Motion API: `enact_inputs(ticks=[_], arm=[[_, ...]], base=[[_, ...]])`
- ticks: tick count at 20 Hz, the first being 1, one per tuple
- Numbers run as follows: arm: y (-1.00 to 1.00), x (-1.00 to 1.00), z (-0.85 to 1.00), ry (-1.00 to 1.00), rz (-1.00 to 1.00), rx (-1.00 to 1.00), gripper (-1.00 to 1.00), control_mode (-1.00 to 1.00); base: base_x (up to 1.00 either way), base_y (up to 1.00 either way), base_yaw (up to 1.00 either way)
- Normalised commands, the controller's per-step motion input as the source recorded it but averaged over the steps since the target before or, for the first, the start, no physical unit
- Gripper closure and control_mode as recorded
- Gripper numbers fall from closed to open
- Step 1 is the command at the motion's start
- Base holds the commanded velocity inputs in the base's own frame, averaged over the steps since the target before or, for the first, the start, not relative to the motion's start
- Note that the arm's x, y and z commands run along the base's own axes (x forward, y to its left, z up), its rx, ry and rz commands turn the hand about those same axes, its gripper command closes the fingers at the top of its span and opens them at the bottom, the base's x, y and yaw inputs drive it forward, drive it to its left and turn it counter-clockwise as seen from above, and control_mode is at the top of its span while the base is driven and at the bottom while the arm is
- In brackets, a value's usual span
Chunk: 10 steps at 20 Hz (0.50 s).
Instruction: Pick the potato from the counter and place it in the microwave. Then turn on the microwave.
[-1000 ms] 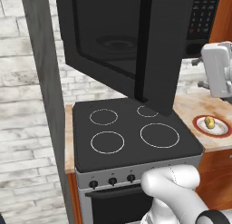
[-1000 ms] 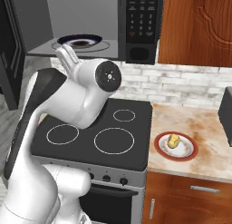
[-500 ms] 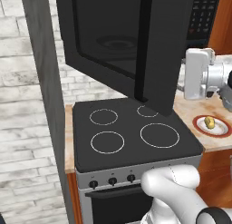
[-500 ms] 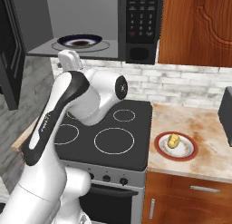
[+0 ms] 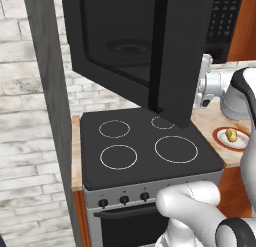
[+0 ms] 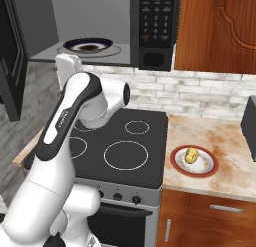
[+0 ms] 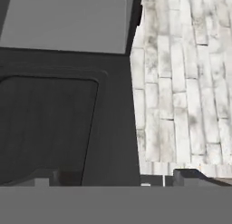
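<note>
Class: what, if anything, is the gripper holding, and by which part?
Nothing. The gripper is open and empty; the potato lies on the plate on the counter.

From my right base camera I see the counter (image 6: 220, 141), a light tan mottled, stone-like top over reddish-brown cabinet fronts, running off at 3 o'clock from the black stovetop (image 6: 120, 146). Directly on it sits a white plate with a red rim (image 6: 194, 161), just beside the stovetop's right edge, and the potato (image 6: 191, 154) rests on that plate. At the counter's far 3 o'clock end a dark boxy object (image 6: 249, 126) stands, cut off by the frame.
</note>
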Motion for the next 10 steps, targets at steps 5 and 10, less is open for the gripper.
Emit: enact_inputs(ticks=[5, 10], arm=[[0.48, 0.06, 0.00, 0.03, 0.22, 0.06, -1.00, -1.00], [0.44, 0.00, 0.00, 0.01, 0.22, 0.05, -1.00, -1.00]], base=[[0.00, 0.00, 0.00], [0.00, 0.00, 0.00]])
